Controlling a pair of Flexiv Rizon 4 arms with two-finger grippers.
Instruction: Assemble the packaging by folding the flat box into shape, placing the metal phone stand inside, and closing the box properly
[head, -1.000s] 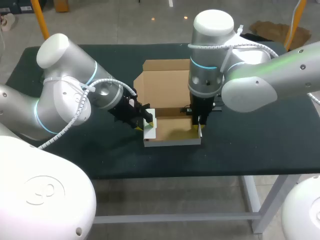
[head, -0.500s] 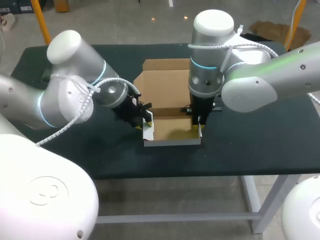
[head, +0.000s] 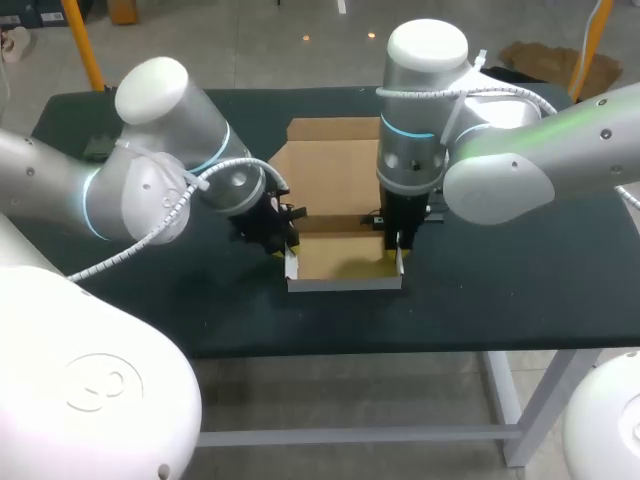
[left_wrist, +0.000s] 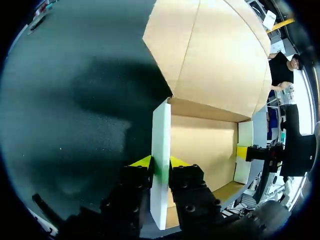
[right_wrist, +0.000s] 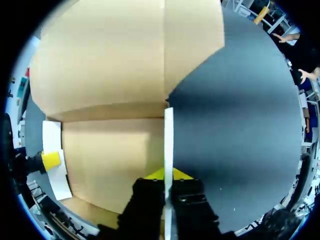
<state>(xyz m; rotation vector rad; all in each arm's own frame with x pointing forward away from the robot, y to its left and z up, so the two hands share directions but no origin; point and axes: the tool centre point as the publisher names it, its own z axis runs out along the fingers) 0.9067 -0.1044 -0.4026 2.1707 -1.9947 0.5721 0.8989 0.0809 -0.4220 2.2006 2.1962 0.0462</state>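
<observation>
The cardboard box (head: 345, 258) lies open in the middle of the table, brown inside and white outside, with its lid (head: 330, 170) laid back behind it. My left gripper (head: 283, 243) comes in low from the left. In the left wrist view its yellow tips (left_wrist: 161, 162) pinch the upright white left side wall (left_wrist: 161, 140) from both sides. My right gripper (head: 398, 245) points straight down, shut on the right side wall (right_wrist: 168, 145), which runs thin between its tips (right_wrist: 168, 175). The inside of the box floor (right_wrist: 110, 160) is bare.
The dark green table (head: 500, 290) has open room left and right of the box. A small dark object (head: 95, 148) lies near the far left edge. The front table edge runs just below the box.
My left arm has swung up and inward, and the left side wall now stands upright instead of leaning inward. Its fingers have narrowed onto the wall. My right arm has stayed put.
</observation>
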